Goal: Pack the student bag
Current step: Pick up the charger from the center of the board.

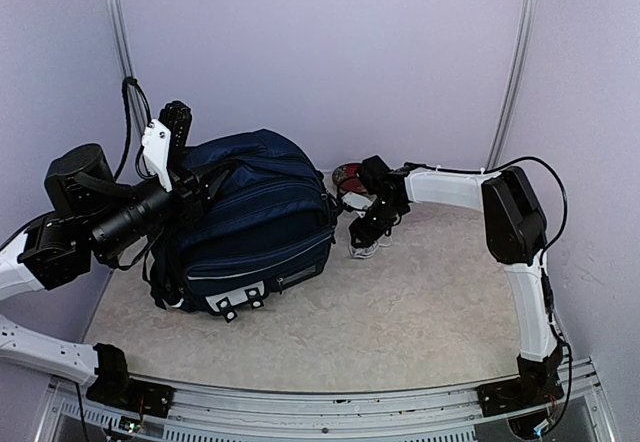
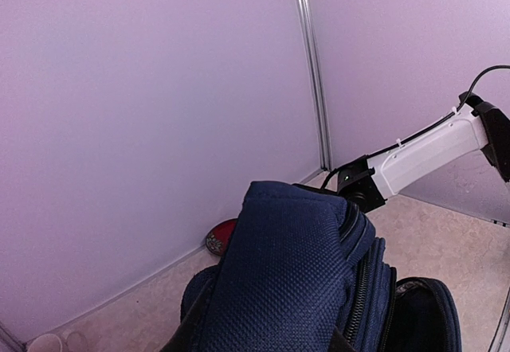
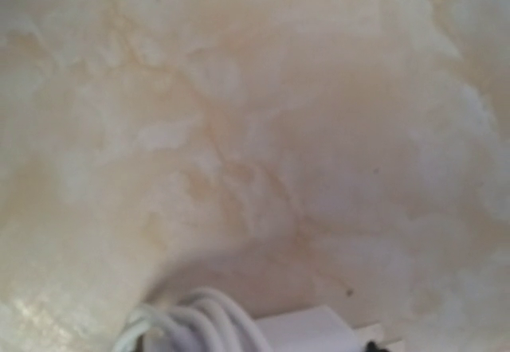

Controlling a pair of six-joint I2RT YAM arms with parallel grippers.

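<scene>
The student bag (image 1: 255,222), navy blue with thin white stripes and dark straps, lies at the left middle of the table. My left gripper (image 1: 190,180) is at its upper left end, shut on a navy fabric flap (image 2: 287,280) that fills the lower middle of the left wrist view; the fingers are almost hidden under it. My right gripper (image 1: 367,230) is just right of the bag, low over the table. It holds a white charger (image 3: 307,330) with a coiled white cable (image 3: 191,320), which also shows under it in the top view (image 1: 362,249).
A red round object (image 1: 347,174) lies by the back wall behind the right gripper and also shows in the left wrist view (image 2: 221,236). Small white cups (image 2: 44,342) stand by the wall. Purple walls close the back and sides.
</scene>
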